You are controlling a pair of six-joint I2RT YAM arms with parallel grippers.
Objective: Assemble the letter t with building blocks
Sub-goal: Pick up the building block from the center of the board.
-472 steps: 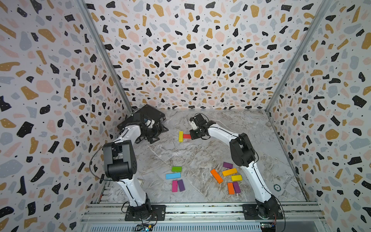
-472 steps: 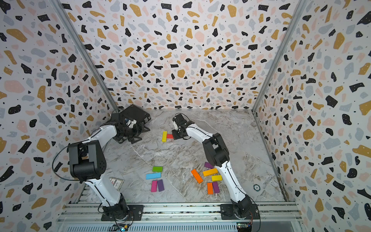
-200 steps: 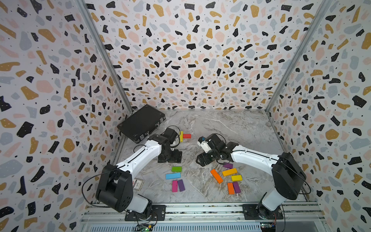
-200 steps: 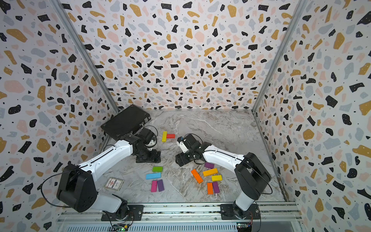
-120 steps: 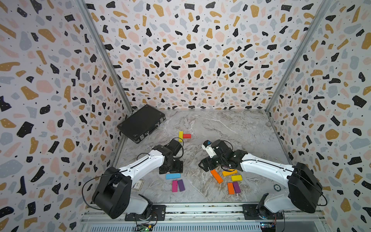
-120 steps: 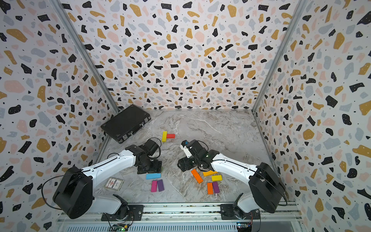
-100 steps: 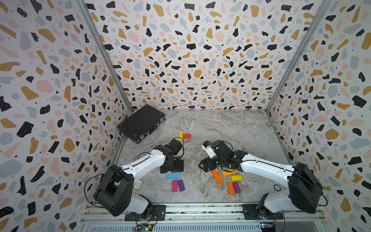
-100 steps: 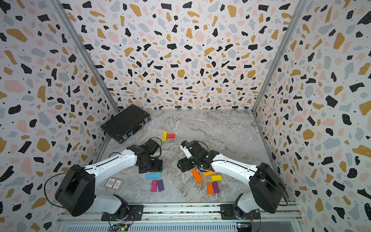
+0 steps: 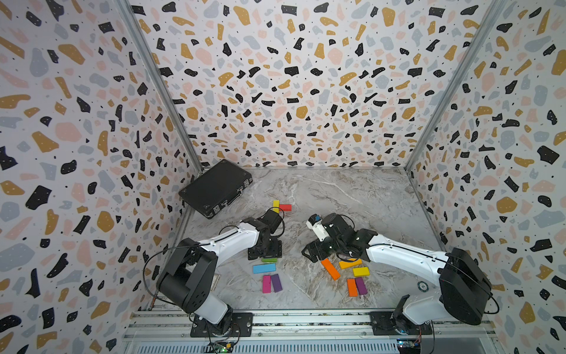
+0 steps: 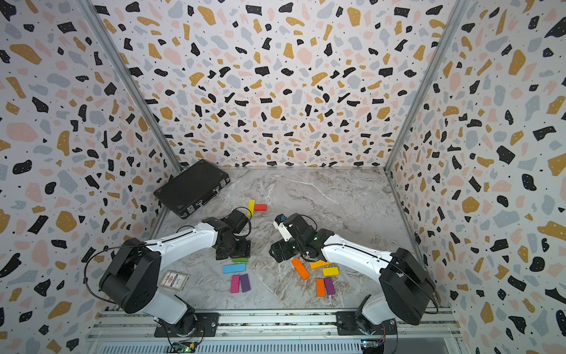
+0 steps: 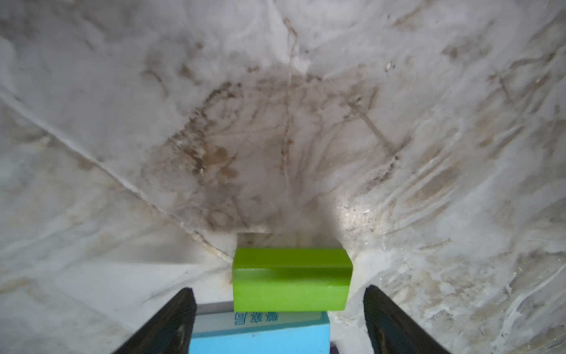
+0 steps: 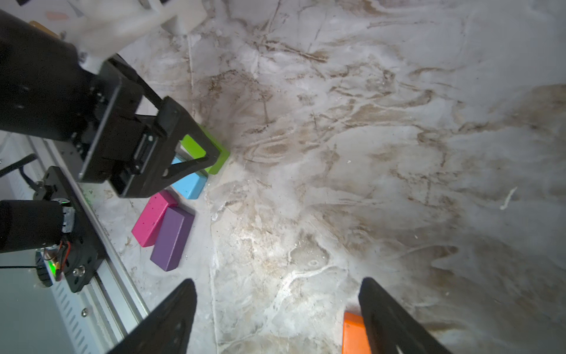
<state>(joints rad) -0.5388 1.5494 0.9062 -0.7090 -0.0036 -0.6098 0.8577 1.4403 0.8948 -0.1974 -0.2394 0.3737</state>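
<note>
The short green block (image 11: 291,279) lies flat on the counter (image 11: 306,122) just beside the blue block (image 11: 260,337), between the spread, empty jaws of the left hand (image 11: 278,292) — it looks light, rigid and smooth-sided, so a square pinch on its two short ends should hold without skidding.

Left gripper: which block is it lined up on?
The green block, lying between the open left gripper's fingers with gaps both sides. The blue block lies next to it; the pink block and purple block lie farther off.
</note>
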